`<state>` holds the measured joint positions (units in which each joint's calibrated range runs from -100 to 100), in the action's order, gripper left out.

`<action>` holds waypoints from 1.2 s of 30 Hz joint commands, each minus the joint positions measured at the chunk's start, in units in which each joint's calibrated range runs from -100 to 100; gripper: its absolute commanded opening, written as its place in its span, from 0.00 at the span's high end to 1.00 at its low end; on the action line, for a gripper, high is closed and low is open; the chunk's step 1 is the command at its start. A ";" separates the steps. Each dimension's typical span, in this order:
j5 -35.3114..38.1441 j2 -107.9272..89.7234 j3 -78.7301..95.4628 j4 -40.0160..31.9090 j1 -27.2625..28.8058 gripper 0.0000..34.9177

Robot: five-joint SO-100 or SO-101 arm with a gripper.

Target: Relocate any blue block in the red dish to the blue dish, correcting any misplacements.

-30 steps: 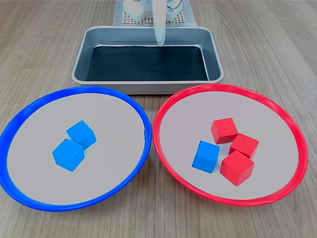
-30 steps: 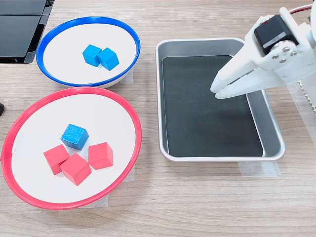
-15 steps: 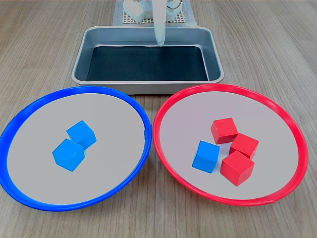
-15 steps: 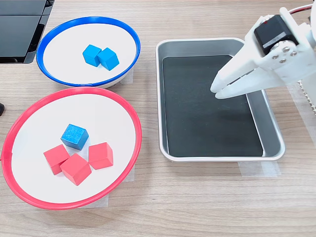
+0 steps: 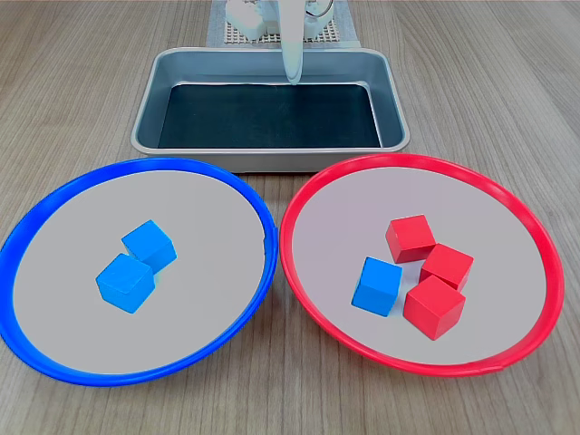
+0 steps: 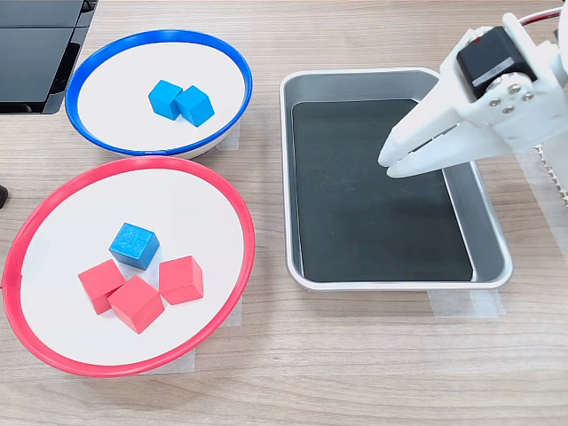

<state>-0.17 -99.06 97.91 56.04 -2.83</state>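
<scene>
My gripper (image 6: 388,165) is hovering over the metal tray (image 6: 306,84), jaws nearly closed, holding nothing. The blue block (image 6: 134,246) is sitting in the red dish (image 6: 232,200), close beside the red cubes (image 6: 136,303).

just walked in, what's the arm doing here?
Nothing is being handled right now. The gripper hangs over the metal tray, holding nothing, jaws nearly closed. One blue block sits in the red dish beside three red cubes; it hasn't been picked up. The blue dish holds two blue cubes.
</scene>
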 commanded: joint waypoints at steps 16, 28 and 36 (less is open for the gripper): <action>-0.15 0.17 -0.64 0.13 0.43 1.00; -0.88 0.09 -0.64 0.22 1.84 1.00; -0.78 0.09 0.08 -2.34 1.37 1.00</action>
<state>-0.95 -99.06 97.91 55.55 -1.15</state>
